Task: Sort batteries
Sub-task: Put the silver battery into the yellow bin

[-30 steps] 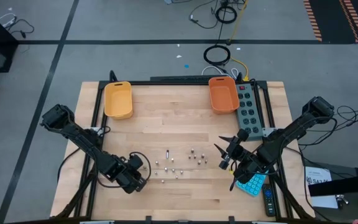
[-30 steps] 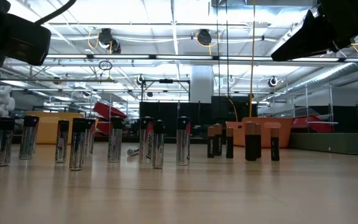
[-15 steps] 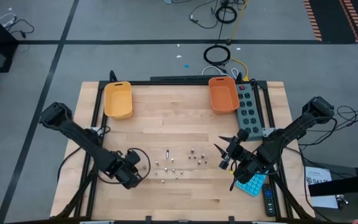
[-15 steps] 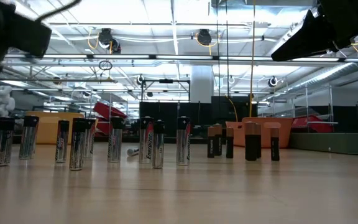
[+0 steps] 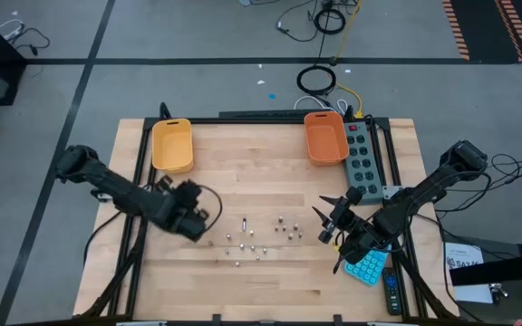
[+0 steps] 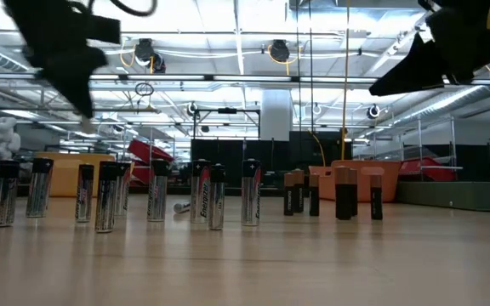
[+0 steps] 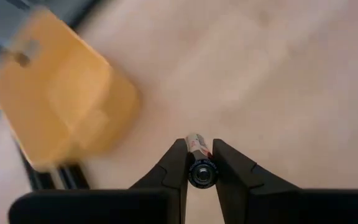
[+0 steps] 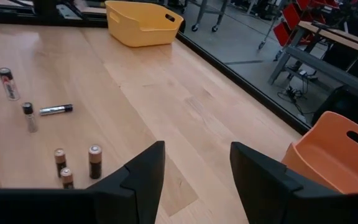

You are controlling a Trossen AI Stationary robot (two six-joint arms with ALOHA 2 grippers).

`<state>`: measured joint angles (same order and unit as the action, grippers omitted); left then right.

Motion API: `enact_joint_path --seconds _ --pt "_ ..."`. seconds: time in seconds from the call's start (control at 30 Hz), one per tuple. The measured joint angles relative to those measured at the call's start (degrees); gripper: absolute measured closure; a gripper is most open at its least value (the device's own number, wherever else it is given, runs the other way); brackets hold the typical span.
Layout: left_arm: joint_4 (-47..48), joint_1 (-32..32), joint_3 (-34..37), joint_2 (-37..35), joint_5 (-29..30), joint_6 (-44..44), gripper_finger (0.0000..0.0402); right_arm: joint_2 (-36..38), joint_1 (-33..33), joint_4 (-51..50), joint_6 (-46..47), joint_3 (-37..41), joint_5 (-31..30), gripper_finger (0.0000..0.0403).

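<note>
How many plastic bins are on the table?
2: a yellow bin at the far left of the wooden table, and an orange bin at the far right. None seems hidden.

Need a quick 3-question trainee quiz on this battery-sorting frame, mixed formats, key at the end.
1. True or false: the left gripper holds a small silvery cylindrical battery between its jaws.
2. Multiple choice: the yellow plastic bin sits at the table's far edge on which side in the high view? A) left B) right C) centre
3. Fill in: the right gripper, jaws open, holds ____.

Key: 1 true; 2 A; 3 nothing
</note>
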<state>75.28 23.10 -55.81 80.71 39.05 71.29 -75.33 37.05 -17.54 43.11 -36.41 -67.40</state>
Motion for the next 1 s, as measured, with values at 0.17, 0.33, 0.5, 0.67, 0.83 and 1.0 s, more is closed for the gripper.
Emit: enact_joint_path --seconds 0.17,0.33,0.5,0.67,0.83,1.0 --pt "1.1 -9.8 0.0 -0.7 7.0 -6.4 0.0343 0.0 0.1 1.4 0.0 0.1 -0.1 0.0229" --pt "0.2 -21.3 1.6 -3.5 9.4 -14.1 0.0343 0.0 0.6 3.5 -0.5 0.1 1.2 0.0229" --pt "-9.4 -33.2 5.2 -7.3 4.5 -28.0 0.0343 0.0 2.0 4.6 -0.3 0.1 1.5 0.0229" --pt "-18.1 -44.1 8.1 -9.7 -3.9 -40.8 0.0343 0.0 2.5 7.9 -3.3 0.1 1.3 0.0229" --pt "-21.5 -52.7 9.5 -9.9 -13.5 -47.8 0.0343 0.0 2.5 9.8 -5.4 0.1 1.2 0.0229" --pt "-22.0 -57.4 11.0 -9.7 -18.9 -49.7 0.0339 0.0 2.5 9.9 -6.0 0.1 1.2 0.0229"
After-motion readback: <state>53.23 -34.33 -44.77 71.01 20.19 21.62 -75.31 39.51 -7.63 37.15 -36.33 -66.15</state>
